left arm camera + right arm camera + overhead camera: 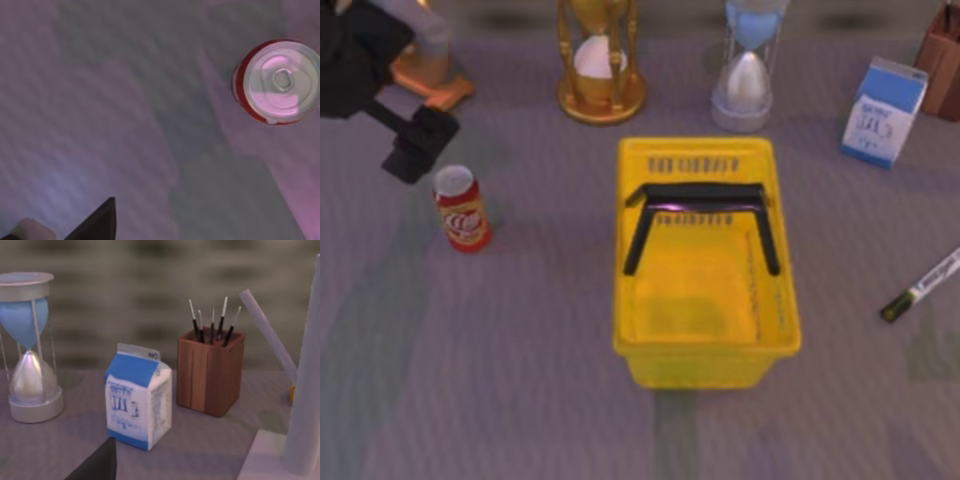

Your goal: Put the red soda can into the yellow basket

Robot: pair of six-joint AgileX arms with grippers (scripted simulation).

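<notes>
The red soda can point(463, 210) stands upright on the left of the table; from above its silver top point(280, 82) shows in the left wrist view. My left gripper point(418, 150) hovers just behind and to the left of the can, apart from it. One dark finger point(102, 222) shows with nothing against it, so the gripper is open and empty. The yellow basket point(790, 345) sits mid-table with its black handles point(700, 195) folded across it, and nothing lies inside. The right arm is outside the top view, and its finger point(100, 462) also stands free.
Along the back stand a gold hourglass point(600, 60), a blue hourglass point(748, 70), a blue milk carton point(885, 110) and a wooden pen holder point(942, 60). A marker point(920, 288) lies at the right edge. An orange-based object point(430, 75) sits behind the left gripper.
</notes>
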